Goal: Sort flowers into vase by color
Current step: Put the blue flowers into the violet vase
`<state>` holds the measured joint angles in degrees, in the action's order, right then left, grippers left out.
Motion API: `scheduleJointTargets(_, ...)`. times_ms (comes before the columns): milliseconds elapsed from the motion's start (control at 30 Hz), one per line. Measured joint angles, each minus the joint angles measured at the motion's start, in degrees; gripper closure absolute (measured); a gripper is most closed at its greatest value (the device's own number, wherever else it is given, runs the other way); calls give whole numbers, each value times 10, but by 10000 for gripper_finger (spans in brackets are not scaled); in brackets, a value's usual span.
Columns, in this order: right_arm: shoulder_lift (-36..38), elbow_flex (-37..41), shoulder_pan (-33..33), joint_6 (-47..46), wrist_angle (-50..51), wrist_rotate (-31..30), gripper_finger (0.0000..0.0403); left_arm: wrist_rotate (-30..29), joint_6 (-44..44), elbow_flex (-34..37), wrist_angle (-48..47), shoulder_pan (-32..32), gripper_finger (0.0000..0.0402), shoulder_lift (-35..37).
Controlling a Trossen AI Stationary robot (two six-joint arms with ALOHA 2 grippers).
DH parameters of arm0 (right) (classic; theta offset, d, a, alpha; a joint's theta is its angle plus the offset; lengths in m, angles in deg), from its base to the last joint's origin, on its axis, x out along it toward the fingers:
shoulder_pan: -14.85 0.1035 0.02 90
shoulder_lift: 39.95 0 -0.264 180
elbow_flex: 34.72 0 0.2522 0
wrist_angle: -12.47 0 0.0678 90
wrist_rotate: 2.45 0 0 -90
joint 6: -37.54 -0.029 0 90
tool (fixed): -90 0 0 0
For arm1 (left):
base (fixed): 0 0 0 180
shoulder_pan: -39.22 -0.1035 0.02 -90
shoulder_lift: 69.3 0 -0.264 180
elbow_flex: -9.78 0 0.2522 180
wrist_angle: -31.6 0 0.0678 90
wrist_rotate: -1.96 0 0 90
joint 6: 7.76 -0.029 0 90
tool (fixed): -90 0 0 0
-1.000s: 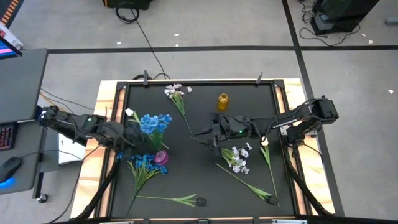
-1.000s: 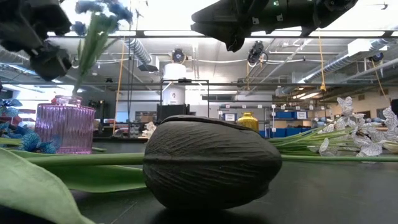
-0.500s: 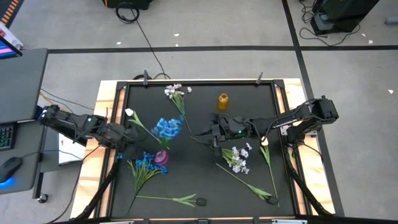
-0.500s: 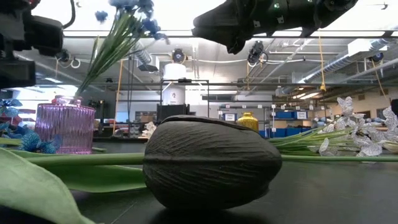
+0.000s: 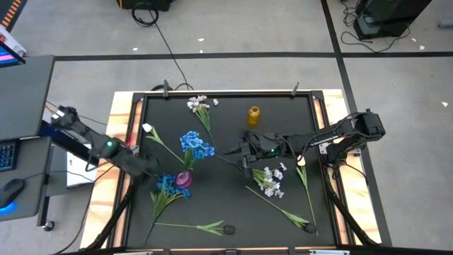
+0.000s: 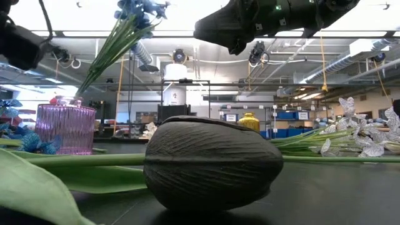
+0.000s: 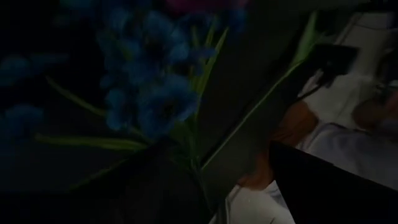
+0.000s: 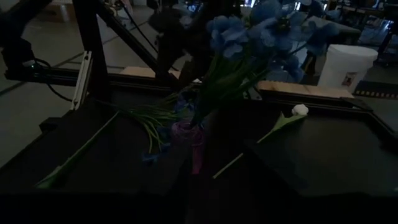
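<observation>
A bunch of blue flowers point(image 5: 196, 145) stands in the pink vase point(image 5: 184, 178), stems down in the neck and blossoms leaning away toward the middle of the table point(image 5: 233, 205); in the low view the stems point(image 6: 103, 53) rise at a slant out of the ribbed pink glass point(image 6: 64, 128). The left end effector point(image 5: 150, 167) sits just beside the vase on its outer side, touching nothing that can be made out; whether its fingers are apart or together cannot be told, as its own wrist view is too dark and close. That view shows a second bunch of blue flowers point(image 7: 152, 102) lying on the table right in front of it, which from above spreads just beside the vase and the left end effector point(image 5: 164, 190).

The right end effector point(image 5: 244, 154) hangs above the table's middle, well apart from the vase, facing it; its finger state cannot be told either. Just beside it lies a spray of white flowers point(image 5: 269, 180), and past its wrist a white tulip point(image 5: 301, 161) on a long stem. Beyond it stands a yellow vase point(image 5: 253, 115), with another white spray point(image 5: 199, 104) farther off near the table's far edge. A white tulip point(image 5: 148, 128) lies beyond the left end effector, and a dark tulip bud point(image 6: 212, 164) lies at the near edge.
</observation>
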<state>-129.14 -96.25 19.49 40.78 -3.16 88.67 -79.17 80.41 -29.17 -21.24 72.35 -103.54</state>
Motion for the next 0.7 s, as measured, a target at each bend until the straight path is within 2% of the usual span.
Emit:
scheduleJointTargets(367,0,0,-1,5,0,0,250,0,139,0,93,78,147,-137)
scheduleJointTargets(700,0,0,-1,15,0,0,250,-6,199,0,155,99,159,-247)
